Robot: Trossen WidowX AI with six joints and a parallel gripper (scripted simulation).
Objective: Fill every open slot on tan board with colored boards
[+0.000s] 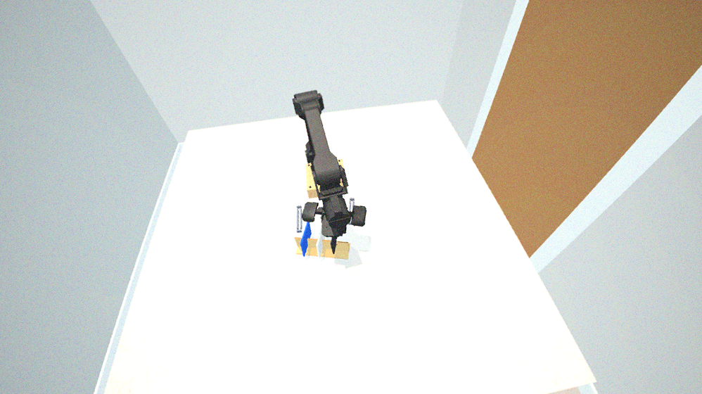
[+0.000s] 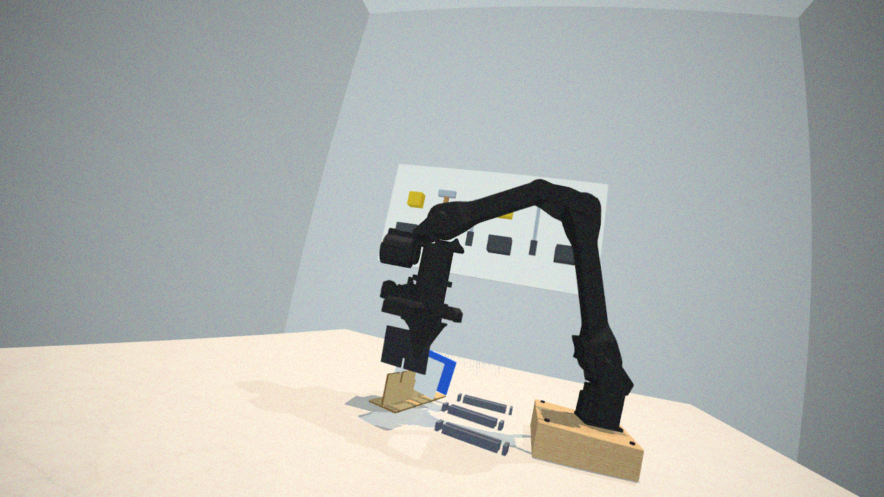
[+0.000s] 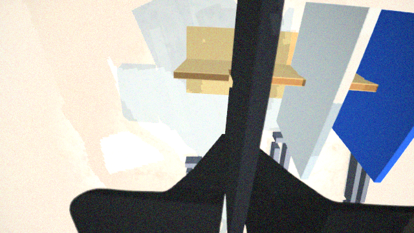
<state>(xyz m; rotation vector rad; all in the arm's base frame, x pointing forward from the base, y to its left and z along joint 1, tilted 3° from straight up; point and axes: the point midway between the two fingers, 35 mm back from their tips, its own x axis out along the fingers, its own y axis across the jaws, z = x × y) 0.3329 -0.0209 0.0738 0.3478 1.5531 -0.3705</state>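
Note:
My gripper [image 2: 423, 347] [image 3: 231, 142] is shut on the black board [image 1: 333, 246] [image 2: 394, 346] [image 3: 255, 65], upright and crosswise just above the standing tan board [image 2: 394, 391] [image 3: 204, 68]. In the exterior view its downward notch is roughly above the slot. In the wrist view the board hides most of that slot; a sliver shows at its left side. The light grey board [image 2: 426, 382] [image 3: 323, 71] and the blue board [image 1: 305, 240] [image 2: 447, 378] [image 3: 388, 81] stand crosswise on the tan board. How deep they sit is hidden.
Three dark holders hold no boards: the near one [image 2: 471, 436], the middle one [image 2: 471, 415] and the far one [image 2: 485, 403]. They lie between the tan board and the wooden arm base [image 2: 583, 454]. The light grey board stands close beside the black one.

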